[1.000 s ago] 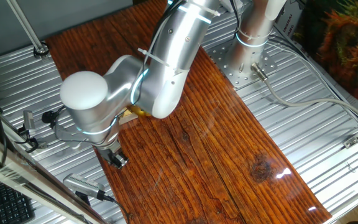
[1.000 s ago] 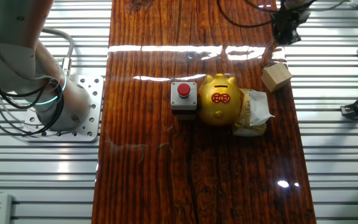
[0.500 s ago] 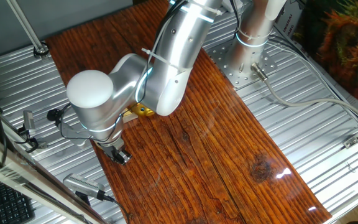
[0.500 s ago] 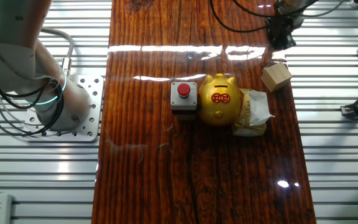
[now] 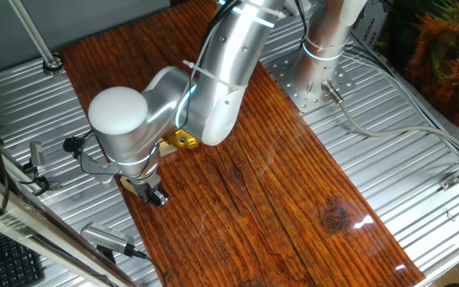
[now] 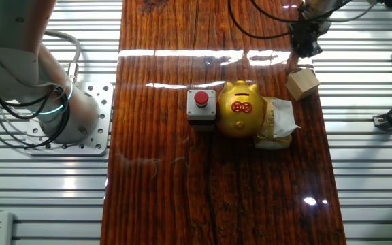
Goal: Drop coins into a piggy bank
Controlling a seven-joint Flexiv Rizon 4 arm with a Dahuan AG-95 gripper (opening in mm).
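Note:
The gold piggy bank stands upright near the middle of the wooden table, snout toward the far end. In one fixed view only a gold sliver of it shows behind the arm. My gripper hangs at the far right of the table, beyond the light wooden block and apart from the bank. It also shows in one fixed view, pointing down just above the wood. Its fingers are small and dark, and I cannot tell whether they hold anything. No coin is visible.
A black box with a red button touches the bank's left side. A crumpled pale packet lies against its right side. The arm's base is bolted to the ribbed metal bench left of the table. Cables and tools lie along the right bench.
The gripper has shifted a little toward the wooden block and the table's middle. The bank, box, packet and block have not moved.

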